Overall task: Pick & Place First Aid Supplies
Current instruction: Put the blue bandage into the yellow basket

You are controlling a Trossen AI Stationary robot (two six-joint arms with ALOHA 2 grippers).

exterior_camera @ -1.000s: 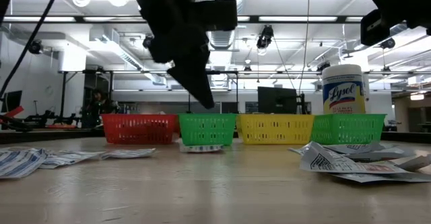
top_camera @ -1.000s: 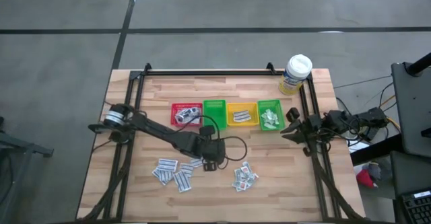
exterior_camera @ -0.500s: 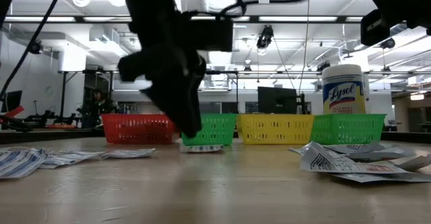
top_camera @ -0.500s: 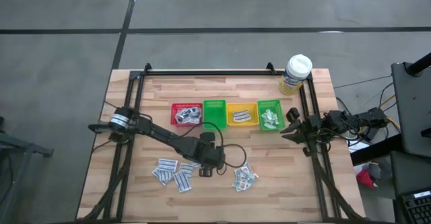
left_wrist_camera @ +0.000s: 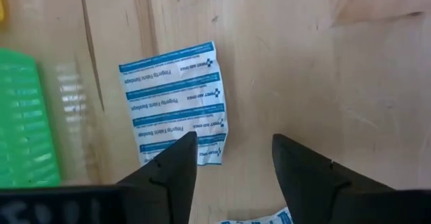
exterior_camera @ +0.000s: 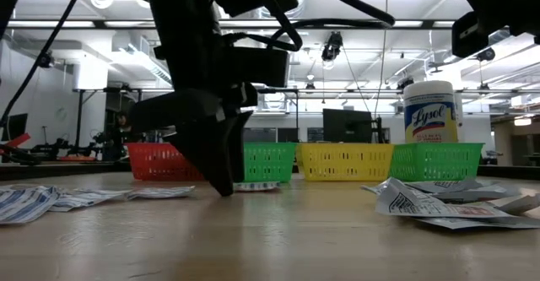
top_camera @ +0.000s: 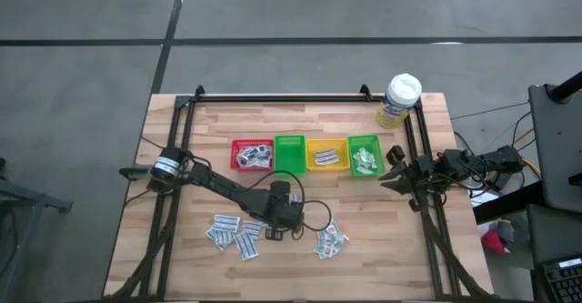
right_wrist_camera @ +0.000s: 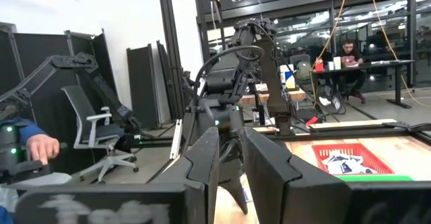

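Note:
My left gripper (left_wrist_camera: 234, 143) (top_camera: 273, 231) is open and points steeply down, low over the wood table between two loose heaps of first aid supplies (top_camera: 235, 232) (top_camera: 330, 240). A single white packet with blue print (left_wrist_camera: 174, 103) (exterior_camera: 253, 186) lies flat just ahead of it, in front of the green bin (left_wrist_camera: 23, 116). One fingertip (left_wrist_camera: 183, 150) stands over that packet's near corner. My right gripper (right_wrist_camera: 231, 146) (top_camera: 393, 166) waits at the table's right edge with a narrow gap between its fingers and nothing in it. My left gripper comes down from above with one fingertip (left_wrist_camera: 183, 150) over the near corner (left_wrist_camera: 210, 155) of the blue-printed packet. I cannot tell whether it touches the packet. Nothing is between the fingers.
Red (top_camera: 252, 154), green (top_camera: 289, 154), yellow (top_camera: 327, 154) and green (top_camera: 364, 155) bins stand in a row at mid-table, some holding packets. A white-capped bottle (top_camera: 400, 98) stands at the far right corner. Bare wood lies between the two heaps.
My left gripper has come down toward the table and moved a little toward the near edge, turning somewhat as it sank, and its fingers have opened. The packets have stayed where they were.

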